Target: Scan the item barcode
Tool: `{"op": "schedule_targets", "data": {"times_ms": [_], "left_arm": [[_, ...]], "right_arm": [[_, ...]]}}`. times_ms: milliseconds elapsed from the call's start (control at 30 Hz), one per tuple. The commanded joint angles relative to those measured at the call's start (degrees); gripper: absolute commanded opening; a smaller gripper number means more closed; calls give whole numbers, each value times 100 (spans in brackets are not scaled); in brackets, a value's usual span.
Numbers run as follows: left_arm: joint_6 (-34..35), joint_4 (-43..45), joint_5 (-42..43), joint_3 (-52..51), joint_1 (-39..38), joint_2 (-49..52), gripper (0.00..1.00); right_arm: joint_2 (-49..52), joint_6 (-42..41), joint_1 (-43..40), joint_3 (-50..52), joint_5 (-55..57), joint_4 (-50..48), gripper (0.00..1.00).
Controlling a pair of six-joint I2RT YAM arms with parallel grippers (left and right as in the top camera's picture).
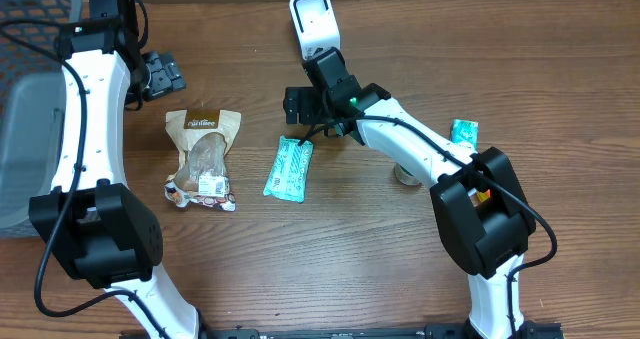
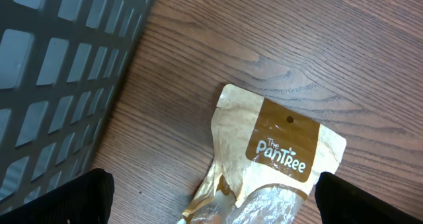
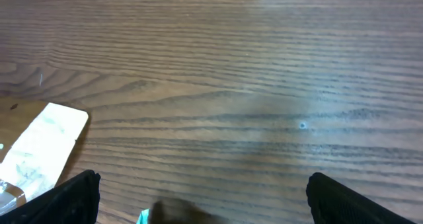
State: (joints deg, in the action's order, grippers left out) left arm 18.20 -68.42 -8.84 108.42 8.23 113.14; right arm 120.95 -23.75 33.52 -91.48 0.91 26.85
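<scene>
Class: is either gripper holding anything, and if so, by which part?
Nothing is held. The left gripper and the right gripper are both open and empty; the teal packet lies free on the table.

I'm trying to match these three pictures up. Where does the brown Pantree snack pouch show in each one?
Overhead: the pouch lies left of centre on the wooden table.
Left wrist: the pouch fills the lower middle, logo up.
Right wrist: only a pale corner at the left edge, probably the pouch.
Shared landmark: the grey basket left of the pouch, in the overhead and left wrist views only.
</scene>
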Motion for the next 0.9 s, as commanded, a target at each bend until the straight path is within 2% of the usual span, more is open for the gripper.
{"op": "schedule_targets", "data": {"times_ms": [0,333,633,867], "left_arm": [[22,-15,-15,37,-39,-96,99],[22,-13,-15,37,-39,-96,100],[22,-15,-15,37,-39,-96,99],[22,-13,-15,37,-37,-96,100]], "right_arm": [[79,138,11,42,76,-61,96],[387,131,11,42,72,210,96],[387,129,17,42,-15,1447,96],[387,129,15,39,-577,2288,96]]}}
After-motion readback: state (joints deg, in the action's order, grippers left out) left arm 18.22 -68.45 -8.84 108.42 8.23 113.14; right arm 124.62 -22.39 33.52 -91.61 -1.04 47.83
